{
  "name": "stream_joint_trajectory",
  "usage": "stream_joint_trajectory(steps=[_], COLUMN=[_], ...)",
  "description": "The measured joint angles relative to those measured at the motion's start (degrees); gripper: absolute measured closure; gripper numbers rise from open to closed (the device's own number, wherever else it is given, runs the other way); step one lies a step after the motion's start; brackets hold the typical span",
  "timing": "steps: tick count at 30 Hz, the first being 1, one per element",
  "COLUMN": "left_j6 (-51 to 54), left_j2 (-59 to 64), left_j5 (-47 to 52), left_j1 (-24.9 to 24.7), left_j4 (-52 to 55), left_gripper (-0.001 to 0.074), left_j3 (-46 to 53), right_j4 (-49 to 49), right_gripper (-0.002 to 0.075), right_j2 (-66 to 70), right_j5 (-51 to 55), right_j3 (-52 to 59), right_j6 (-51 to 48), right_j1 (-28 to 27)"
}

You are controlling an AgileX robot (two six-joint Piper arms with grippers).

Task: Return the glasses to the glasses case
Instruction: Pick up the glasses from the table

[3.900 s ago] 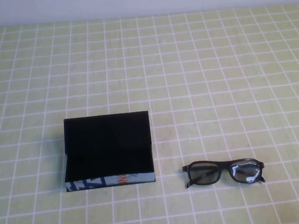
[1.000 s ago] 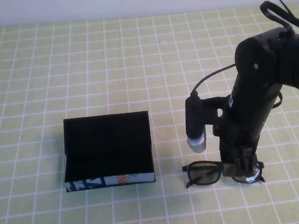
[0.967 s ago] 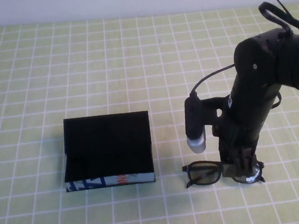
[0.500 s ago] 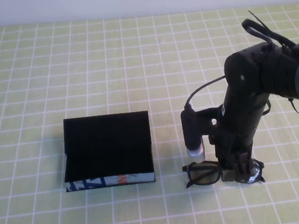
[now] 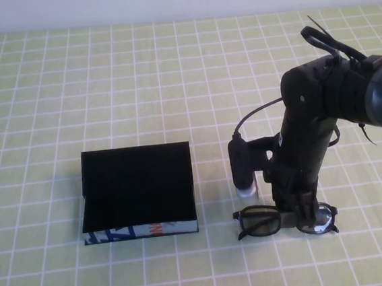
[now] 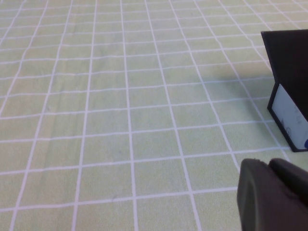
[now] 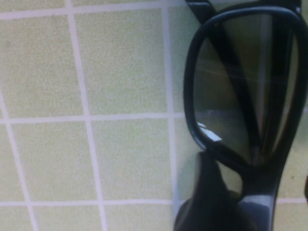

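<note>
The black thick-framed glasses (image 5: pixel 263 221) lie on the green checked cloth to the right of the glasses case (image 5: pixel 138 188), a black box with a printed front edge. My right gripper (image 5: pixel 301 215) points straight down onto them near the bridge. In the right wrist view one lens of the glasses (image 7: pixel 226 86) fills much of the right half. The right gripper (image 7: pixel 257 192) is open, its jaws standing either side of the frame, one finger (image 7: pixel 207 197) against it. Left of the glasses case (image 6: pixel 288 62), my left gripper (image 6: pixel 269 166) hangs low over the cloth, shut and empty.
The black wrist camera (image 5: pixel 244 171) and its cable hang on the right arm's left side, between arm and case. The green cloth (image 5: pixel 172 84) runs back to a pale wall.
The right arm has come in and down over the glasses. The glasses and the case have not moved.
</note>
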Motion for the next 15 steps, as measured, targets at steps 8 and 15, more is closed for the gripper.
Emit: stream_joint_trajectory(steps=[8, 15], left_j6=[0.0, 0.0], left_j2=[0.0, 0.0], left_j5=[0.0, 0.0], left_j1=[0.0, 0.0], left_j4=[0.0, 0.0], left_gripper=[0.0737, 0.0737], left_j3=[0.0, 0.0], right_j4=[-0.18, -0.18], right_gripper=[0.0362, 0.0368], right_j2=[1.04, 1.04], right_j5=[1.03, 1.12], right_j3=[0.0, -0.02], right_j6=[0.0, 0.0], right_j1=[0.0, 0.0])
